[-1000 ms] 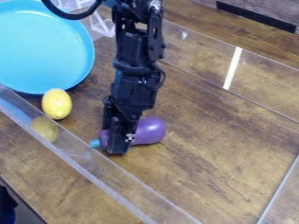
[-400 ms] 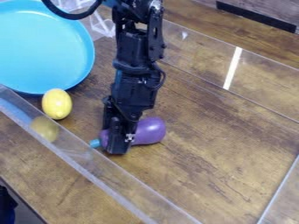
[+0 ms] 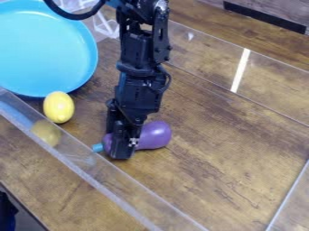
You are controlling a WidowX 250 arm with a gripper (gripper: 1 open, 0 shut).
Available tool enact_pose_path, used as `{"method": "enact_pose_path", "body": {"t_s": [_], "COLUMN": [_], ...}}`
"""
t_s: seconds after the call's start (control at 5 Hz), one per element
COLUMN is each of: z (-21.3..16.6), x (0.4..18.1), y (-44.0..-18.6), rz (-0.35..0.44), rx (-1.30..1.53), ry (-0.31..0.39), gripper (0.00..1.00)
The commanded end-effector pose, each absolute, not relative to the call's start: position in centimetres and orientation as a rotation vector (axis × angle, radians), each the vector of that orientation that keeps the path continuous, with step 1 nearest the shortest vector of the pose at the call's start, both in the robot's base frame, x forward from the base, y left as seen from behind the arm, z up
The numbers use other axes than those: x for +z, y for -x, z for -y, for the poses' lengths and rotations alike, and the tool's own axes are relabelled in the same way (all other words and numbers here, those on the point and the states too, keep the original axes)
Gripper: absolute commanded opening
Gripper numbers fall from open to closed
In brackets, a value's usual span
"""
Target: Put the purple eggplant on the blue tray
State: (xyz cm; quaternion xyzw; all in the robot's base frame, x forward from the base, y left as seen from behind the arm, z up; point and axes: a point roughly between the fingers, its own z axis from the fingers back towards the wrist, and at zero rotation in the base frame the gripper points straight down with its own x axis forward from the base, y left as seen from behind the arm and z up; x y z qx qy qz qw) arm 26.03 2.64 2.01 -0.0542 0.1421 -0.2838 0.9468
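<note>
The purple eggplant [image 3: 152, 134] lies on the wooden table, its teal stem [image 3: 98, 148] pointing left. My gripper [image 3: 119, 144] reaches steeply down onto the eggplant's left half and is shut on it, black fingers [image 3: 126, 141] covering that part. The eggplant still rests on the table. The blue tray [image 3: 43, 54] sits at the upper left, well apart from the eggplant, with nothing in it.
A yellow lemon-like ball [image 3: 58, 106] lies just below the tray's rim, left of the gripper. A clear plastic wall [image 3: 85, 167] runs diagonally along the table's near edge, close to the eggplant's stem. Bare wooden table [image 3: 229, 126] spreads to the right.
</note>
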Motion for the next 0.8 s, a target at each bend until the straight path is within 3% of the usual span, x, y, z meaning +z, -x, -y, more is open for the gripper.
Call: {"method": "enact_pose_path", "body": {"t_s": [0.0, 0.6], "z": [-3.01, -3.3], "x": [2.49, 2.7], "y": [-26.02, -26.19], "rz": [-0.281, -0.282], "rx": [-0.572, -0.572], "ry": [0.1, 0.085], "gripper": [0.0, 0.0]}}
